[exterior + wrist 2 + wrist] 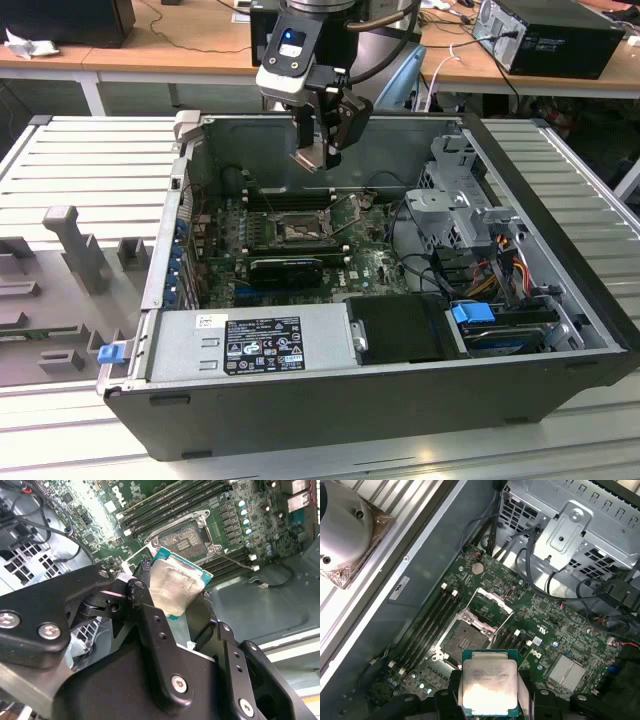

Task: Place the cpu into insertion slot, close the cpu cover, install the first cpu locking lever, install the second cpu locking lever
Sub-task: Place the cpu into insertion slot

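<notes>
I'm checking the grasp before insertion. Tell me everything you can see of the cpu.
The cpu is a thin, flat square chip with a dull silvery-tan metal lid over a teal-green board rim. The gripper clamps it at two opposite edges, and nothing else touches it. It is held in the air above the motherboard, apart from the insertion slot, whose pin field lies bare.
</notes>
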Motion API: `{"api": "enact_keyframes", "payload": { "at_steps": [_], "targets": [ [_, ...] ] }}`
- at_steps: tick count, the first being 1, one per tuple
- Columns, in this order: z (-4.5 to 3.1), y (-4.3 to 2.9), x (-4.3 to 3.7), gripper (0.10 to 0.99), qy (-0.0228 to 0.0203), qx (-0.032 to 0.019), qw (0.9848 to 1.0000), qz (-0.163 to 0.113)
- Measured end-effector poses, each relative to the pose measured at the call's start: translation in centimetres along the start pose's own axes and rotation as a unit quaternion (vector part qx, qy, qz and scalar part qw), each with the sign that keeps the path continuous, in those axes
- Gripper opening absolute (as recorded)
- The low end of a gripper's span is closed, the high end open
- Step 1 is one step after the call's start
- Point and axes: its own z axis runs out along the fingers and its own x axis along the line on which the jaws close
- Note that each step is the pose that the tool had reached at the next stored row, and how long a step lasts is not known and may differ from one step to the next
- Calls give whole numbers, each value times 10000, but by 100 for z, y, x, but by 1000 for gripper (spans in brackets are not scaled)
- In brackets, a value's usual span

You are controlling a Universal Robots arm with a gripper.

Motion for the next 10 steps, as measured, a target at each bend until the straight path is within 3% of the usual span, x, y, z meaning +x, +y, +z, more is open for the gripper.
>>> {"api": "enact_keyframes", "payload": {
  "at_steps": [5,10],
  "targets": [
    [9,-1,0,525,-31,-7,9994,353],
    [20,-2,0,525,-66,-15,9971,753]
  ]
}}
